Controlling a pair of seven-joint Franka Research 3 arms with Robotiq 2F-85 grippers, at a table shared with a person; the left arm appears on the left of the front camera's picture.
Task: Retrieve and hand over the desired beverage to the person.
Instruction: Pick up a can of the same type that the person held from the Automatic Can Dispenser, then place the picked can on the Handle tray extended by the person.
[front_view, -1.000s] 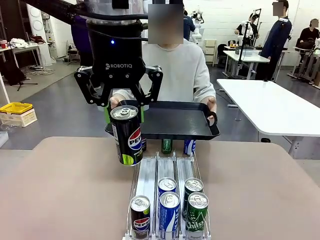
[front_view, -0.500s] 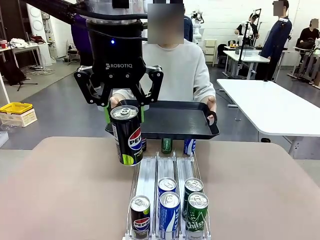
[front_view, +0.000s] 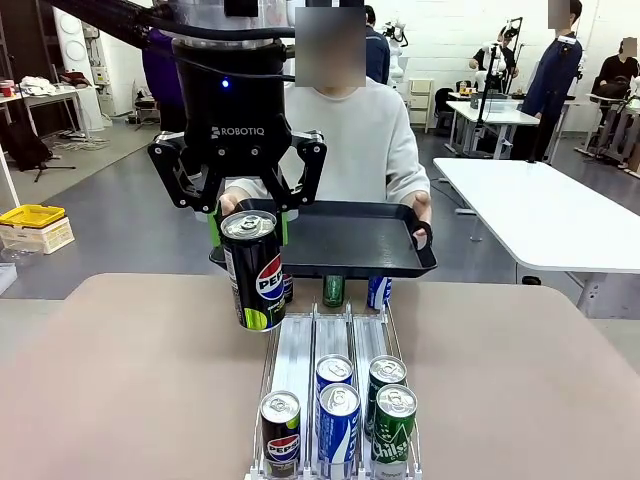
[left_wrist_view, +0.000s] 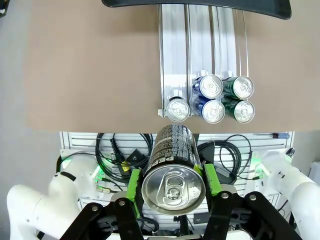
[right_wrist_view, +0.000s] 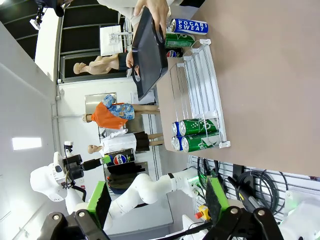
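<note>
Clamping a black Pepsi can (front_view: 254, 275) between green pads (left_wrist_view: 133, 185), the left tool (front_view: 250, 228) hangs aloft; the right tool (right_wrist_view: 157, 197) gapes empty.

Tray (front_view: 350, 240) held by the person (front_view: 360, 140) overhangs the rack (front_view: 295, 345); table (front_view: 120, 380) sides open.

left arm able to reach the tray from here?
Likely yes: the left end effector holds the Pepsi can aloft well short of the tray the person holds out, with nothing between.
</note>
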